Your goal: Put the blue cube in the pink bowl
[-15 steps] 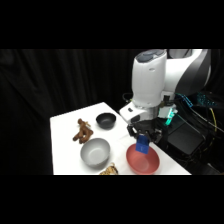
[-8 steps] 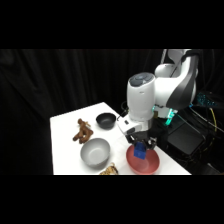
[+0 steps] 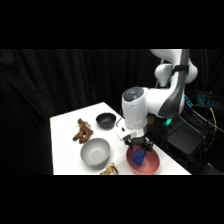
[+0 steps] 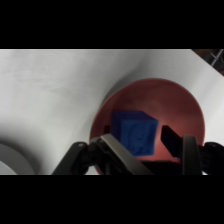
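The white arm bends down low over the pink bowl (image 3: 148, 162), and its jaws (image 4: 145, 142) point straight down into it. The blue cube (image 4: 134, 131) sits between the two fingers, inside the bowl. The jaws have let go of it. The grey bowl (image 3: 95, 151) is well off to the side on the surface (image 3: 67, 125).

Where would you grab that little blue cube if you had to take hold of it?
By two opposite flat sides, coming straight down from above. The blue cube sits inside the pink bowl, whose raised wall blocks a sideways approach, and its plain parallel faces suit two fingers. The gripper already straddles it that way, one finger on each side.
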